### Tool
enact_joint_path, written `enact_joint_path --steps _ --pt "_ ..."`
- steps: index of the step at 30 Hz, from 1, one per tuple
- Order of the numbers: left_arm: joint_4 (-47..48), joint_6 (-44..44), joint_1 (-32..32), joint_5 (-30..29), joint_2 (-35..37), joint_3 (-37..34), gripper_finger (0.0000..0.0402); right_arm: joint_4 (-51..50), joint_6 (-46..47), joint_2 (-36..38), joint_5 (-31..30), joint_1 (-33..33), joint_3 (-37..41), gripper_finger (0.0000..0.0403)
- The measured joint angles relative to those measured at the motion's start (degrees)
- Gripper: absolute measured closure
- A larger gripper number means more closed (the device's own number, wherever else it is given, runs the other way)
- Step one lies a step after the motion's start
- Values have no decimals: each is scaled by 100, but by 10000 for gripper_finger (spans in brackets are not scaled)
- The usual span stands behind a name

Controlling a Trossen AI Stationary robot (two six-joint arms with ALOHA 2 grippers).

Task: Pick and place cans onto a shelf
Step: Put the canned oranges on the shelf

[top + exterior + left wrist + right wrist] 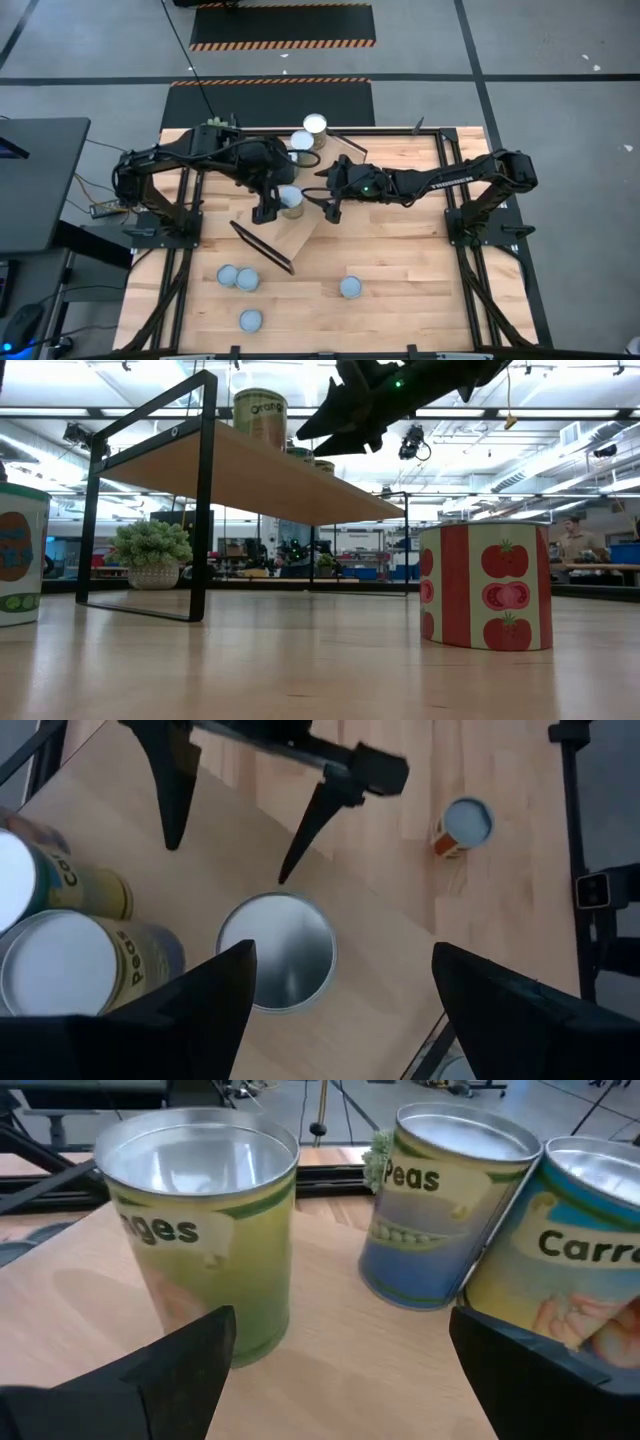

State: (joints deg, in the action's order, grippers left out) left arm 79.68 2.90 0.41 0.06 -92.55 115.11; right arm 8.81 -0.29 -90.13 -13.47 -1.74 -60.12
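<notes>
The shelf [300,228] lies slantwise across the table's middle, and three cans stand on its board. The nearest one, an oranges can [277,952] with a silvery top, also shows as the oranges can [200,1230] in the right wrist view. Beyond it stand a peas can [445,1210] and a carrots can [570,1260]. My left gripper [342,970] hangs open above the oranges can, a finger on either side, apart from it. My right gripper [340,1320] is open and points nearly level at the cans from the table's right, touching none. It shows dark above the shelf [250,480] in the low view.
Several loose cans stand on the table near its front edge: a pair [237,278], one [250,320] and one [350,288]. A tomato can [485,585] stands close to the low camera. A small green plant [152,555] sits beyond the shelf's black frame [205,500].
</notes>
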Motion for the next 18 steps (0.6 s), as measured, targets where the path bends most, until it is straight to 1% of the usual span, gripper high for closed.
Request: enact_joint_path --steps 5,12,18 --pt "16 -189 -69 -160 -86 4 95 -476 11 289 -60 17 -7 28" --pt "11 -556 -192 -302 -359 0 95 -1446 29 1005 -72 17 -2 28" --pt "19 -705 -195 -310 -579 0 95 -2431 35 1612 -338 20 -2 28"
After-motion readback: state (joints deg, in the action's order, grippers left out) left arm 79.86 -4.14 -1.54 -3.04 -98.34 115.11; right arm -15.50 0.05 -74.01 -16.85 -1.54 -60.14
